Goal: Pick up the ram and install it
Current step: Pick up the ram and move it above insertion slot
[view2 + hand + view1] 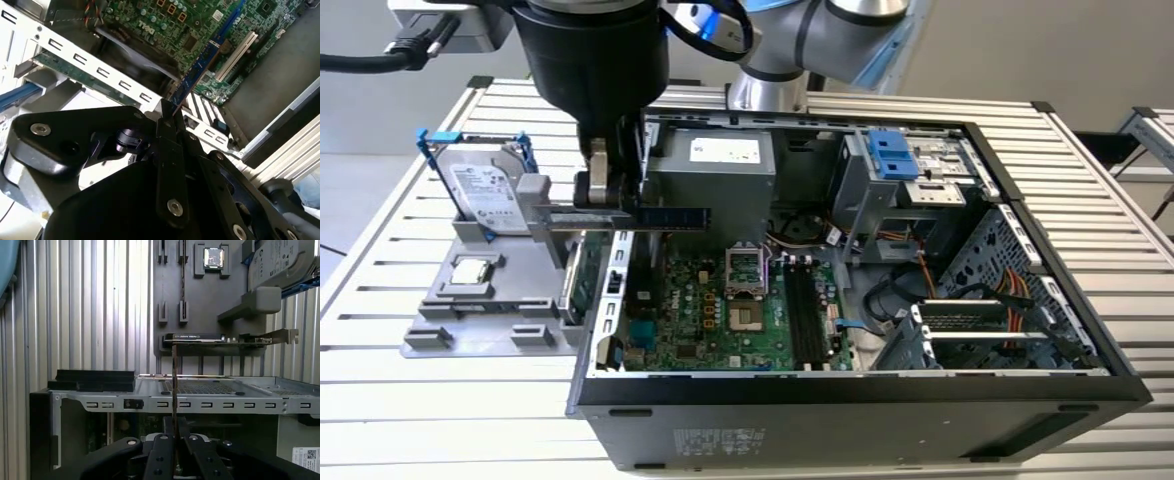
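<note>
The ribbed metal surface (427, 410) ran in pale, shiny slats under everything, with grey floor (360, 110) beyond it at the exterior view's far left. On it lay the open computer case (854, 395), boxy black sheet steel, its green motherboard (707, 320) busy with small parts. To the exterior view's left sat a matt grey holder (480, 325) carrying a silver hard drive (487, 190) in a blue frame and a small square processor chip (474, 270). White labels showed on the drive and on the grey power supply (724, 150), their print too small to read.

And there was the gripper (614, 200), jaws pinched tight on the ram (674, 215). The slim dark stick hung level above the case's left wall, pointing to the exterior view's right, well apart from the long black slots (807, 310). In the first wrist view the ram (173, 380) showed edge-on, a thin line rising from the gripper (174, 440). In the second wrist view its bluish length (200, 65) ran out from the gripper (167, 112) over the board.
</note>
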Controlling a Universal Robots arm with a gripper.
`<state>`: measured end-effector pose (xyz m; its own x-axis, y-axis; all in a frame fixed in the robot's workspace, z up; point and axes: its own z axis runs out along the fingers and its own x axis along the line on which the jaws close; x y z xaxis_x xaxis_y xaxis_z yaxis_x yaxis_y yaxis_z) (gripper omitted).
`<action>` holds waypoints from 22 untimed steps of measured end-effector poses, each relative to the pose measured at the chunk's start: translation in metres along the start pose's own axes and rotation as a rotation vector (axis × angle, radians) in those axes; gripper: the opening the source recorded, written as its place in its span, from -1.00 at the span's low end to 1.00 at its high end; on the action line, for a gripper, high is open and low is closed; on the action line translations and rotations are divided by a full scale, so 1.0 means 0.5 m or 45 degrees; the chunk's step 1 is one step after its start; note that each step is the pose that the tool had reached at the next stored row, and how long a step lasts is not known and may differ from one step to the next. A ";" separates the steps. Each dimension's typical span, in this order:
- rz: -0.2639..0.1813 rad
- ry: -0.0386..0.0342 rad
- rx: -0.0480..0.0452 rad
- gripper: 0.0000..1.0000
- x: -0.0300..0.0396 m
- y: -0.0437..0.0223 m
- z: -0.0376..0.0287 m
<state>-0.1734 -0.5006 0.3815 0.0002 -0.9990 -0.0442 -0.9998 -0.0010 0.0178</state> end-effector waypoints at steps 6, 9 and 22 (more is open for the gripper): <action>0.000 0.0000 0.000 -1.00 0.000 -0.014 0.000; 0.000 0.0000 0.000 -1.00 0.000 -0.022 0.000; 0.000 0.0000 0.000 -1.00 0.000 -0.055 -0.001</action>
<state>-0.1461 -0.5006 0.3815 0.0002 -0.9990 -0.0442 -0.9998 -0.0010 0.0181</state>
